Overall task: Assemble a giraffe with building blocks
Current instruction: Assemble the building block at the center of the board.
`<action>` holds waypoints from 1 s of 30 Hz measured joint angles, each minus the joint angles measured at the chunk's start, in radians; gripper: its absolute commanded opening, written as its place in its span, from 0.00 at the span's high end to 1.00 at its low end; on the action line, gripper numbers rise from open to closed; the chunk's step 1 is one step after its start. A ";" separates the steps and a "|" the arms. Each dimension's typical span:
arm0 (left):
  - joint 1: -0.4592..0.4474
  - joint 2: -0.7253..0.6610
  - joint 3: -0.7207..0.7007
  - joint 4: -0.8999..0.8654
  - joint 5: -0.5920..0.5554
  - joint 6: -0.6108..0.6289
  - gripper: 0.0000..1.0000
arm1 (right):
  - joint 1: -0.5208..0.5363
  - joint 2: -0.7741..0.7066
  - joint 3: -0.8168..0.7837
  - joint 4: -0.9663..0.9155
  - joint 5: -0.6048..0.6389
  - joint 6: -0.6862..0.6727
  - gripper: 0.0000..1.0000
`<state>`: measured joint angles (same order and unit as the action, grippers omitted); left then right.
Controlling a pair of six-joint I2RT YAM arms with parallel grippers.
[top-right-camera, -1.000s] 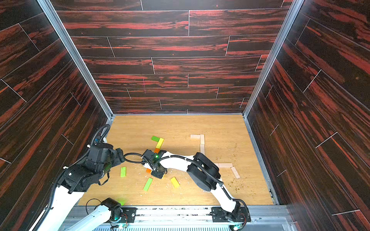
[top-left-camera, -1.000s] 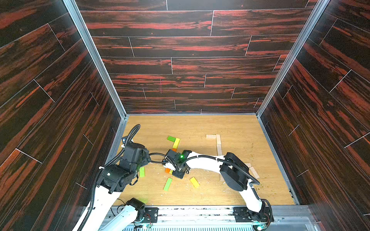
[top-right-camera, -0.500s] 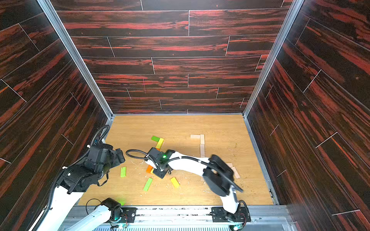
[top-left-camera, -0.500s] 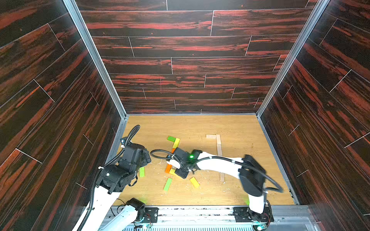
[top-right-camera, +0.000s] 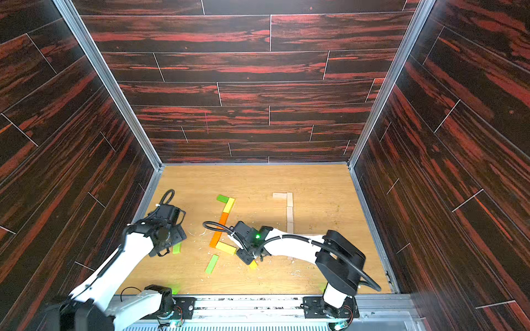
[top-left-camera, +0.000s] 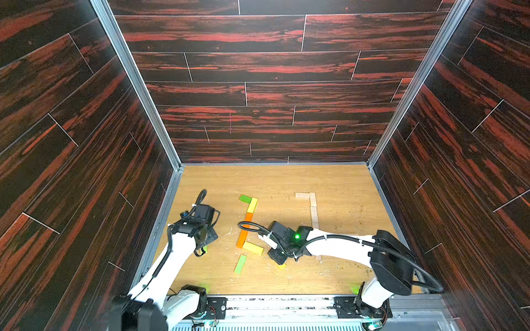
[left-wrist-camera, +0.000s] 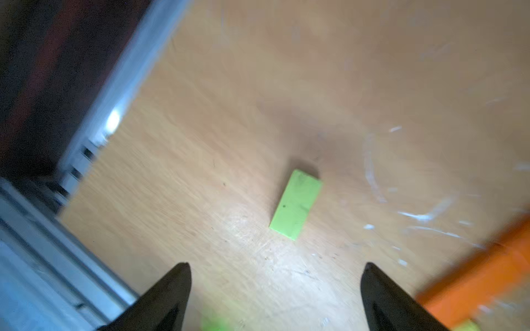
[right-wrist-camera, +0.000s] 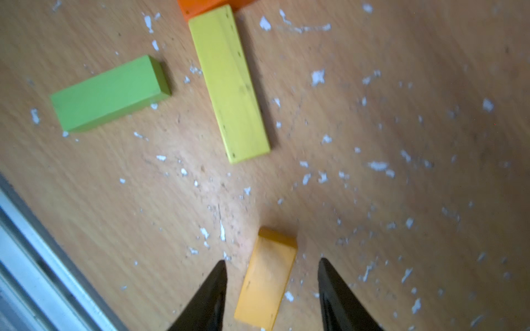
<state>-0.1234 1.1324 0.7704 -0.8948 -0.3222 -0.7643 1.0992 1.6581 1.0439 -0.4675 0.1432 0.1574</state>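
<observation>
1. Here, the left claw [left-wrist-camera: 275, 268] gapes wide and empty by a short green block [left-wrist-camera: 296, 205] lying flat on the tabletop [left-wrist-camera: 229, 100].
2. The right claw [right-wrist-camera: 272, 263] stands partly open astride an amber block [right-wrist-camera: 266, 278], not pinching it.

L-shaped row [top-left-camera: 314, 210] right of block chain [top-left-camera: 243, 236]; one block [left-wrist-camera: 296, 204] before left claw [left-wrist-camera: 276, 266], another block [right-wrist-camera: 266, 279] under right claw [right-wrist-camera: 272, 260].

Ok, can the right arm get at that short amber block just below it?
Probably yes: the right tool hangs open astride the amber block, with a gap on each side and nothing else crowding it.
</observation>
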 measured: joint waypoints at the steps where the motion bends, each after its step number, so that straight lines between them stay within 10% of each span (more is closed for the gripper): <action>1: 0.018 0.018 -0.017 0.020 0.010 -0.002 0.05 | 0.000 -0.013 -0.014 0.010 0.000 0.009 0.48; 30: 0.077 0.006 0.028 0.112 0.153 0.023 0.08 | 0.030 0.025 -0.127 0.066 -0.050 0.163 0.58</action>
<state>-0.0463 1.1385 0.7982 -0.7830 -0.1688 -0.7414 1.1294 1.6833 0.9165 -0.4011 0.0929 0.3202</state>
